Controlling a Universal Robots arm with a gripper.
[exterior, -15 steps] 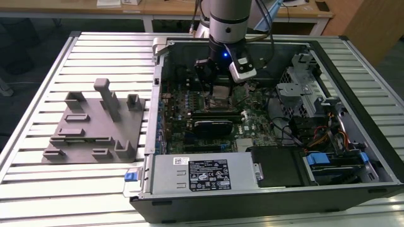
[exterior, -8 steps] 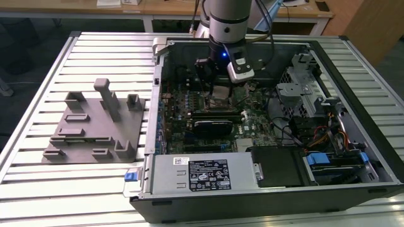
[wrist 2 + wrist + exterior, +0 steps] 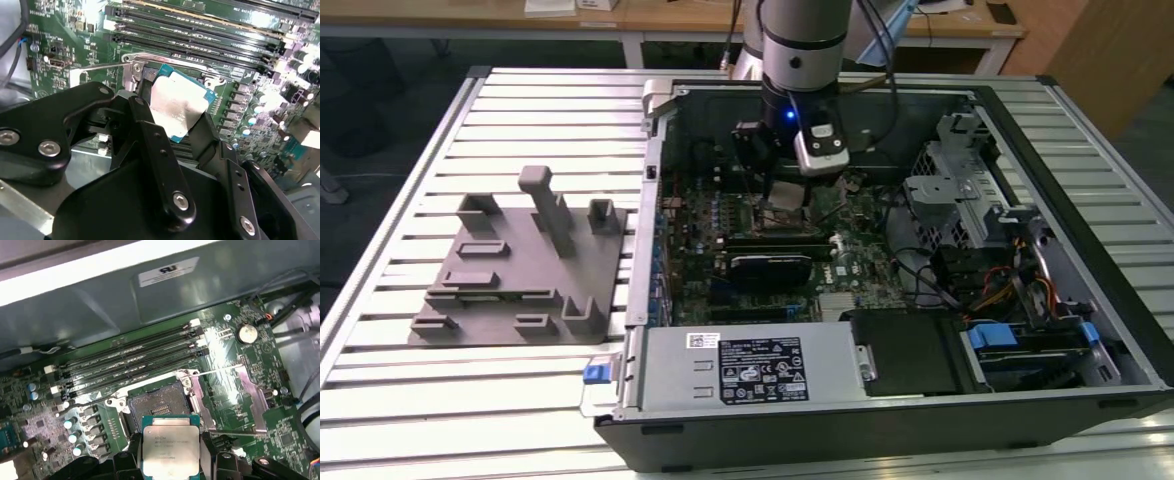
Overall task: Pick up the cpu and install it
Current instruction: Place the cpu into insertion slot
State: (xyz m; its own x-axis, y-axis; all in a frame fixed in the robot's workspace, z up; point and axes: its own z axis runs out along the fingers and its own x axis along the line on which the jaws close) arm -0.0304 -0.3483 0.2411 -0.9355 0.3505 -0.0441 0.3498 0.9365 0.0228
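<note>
The cpu (image 3: pixel 170 450), a flat square chip with a silvery top and a blue-green rim, is clamped between my gripper's black fingers (image 3: pixel 207 460). My gripper (image 3: pixel 170 462) is shut on its two opposite edges. It hangs just above the motherboard, close beside the open socket (image 3: pixel 155 405) and a little off from it. In the second wrist view the cpu (image 3: pixel 177 102) sits tilted between the fingers (image 3: pixel 150 135), partly covering the socket frame. In the exterior view the gripper (image 3: pixel 787 195) is low inside the open computer case (image 3: pixel 1067 150).
The socket's metal load plate (image 3: pixel 245 390) is swung open beside it. Memory slots (image 3: pixel 135 360) run along the far side of the socket. A grey fixture block (image 3: pixel 520 265) stands on the slatted table at the exterior view's left. The power supply (image 3: pixel 747 365), drive cage (image 3: pixel 961 180) and cables crowd the case.
</note>
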